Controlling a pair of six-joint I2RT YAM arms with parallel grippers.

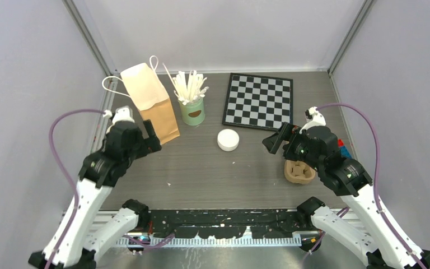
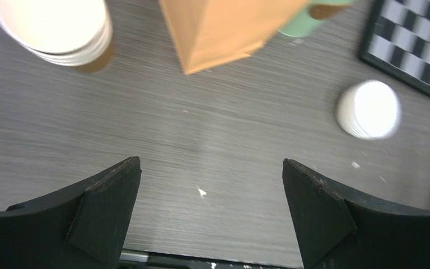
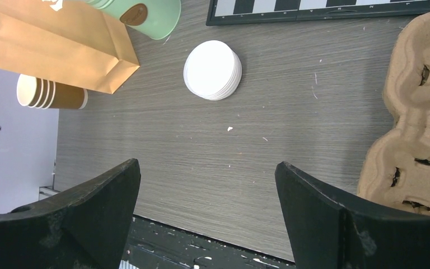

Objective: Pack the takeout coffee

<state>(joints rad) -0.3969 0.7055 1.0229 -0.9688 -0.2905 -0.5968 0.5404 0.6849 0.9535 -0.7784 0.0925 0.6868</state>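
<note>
Gaping, empty: left end effector (image 2: 210,179), right end effector (image 3: 207,174). Paper bag (image 2: 224,28) between cup stack (image 2: 56,28) and lid stack (image 2: 368,109).

The bag (image 2: 224,28) stands ahead of the left gripper (image 2: 210,168), with cups (image 2: 53,28) ahead-left and lids (image 2: 368,109) ahead-right. The tray (image 3: 414,112) lies right of the right gripper (image 3: 207,168), the board (image 3: 325,8) beyond, the can (image 3: 145,14) beside the bag.

The lids (image 1: 228,139) look smooth plastic, the tray (image 1: 299,172) rough pulp.
</note>
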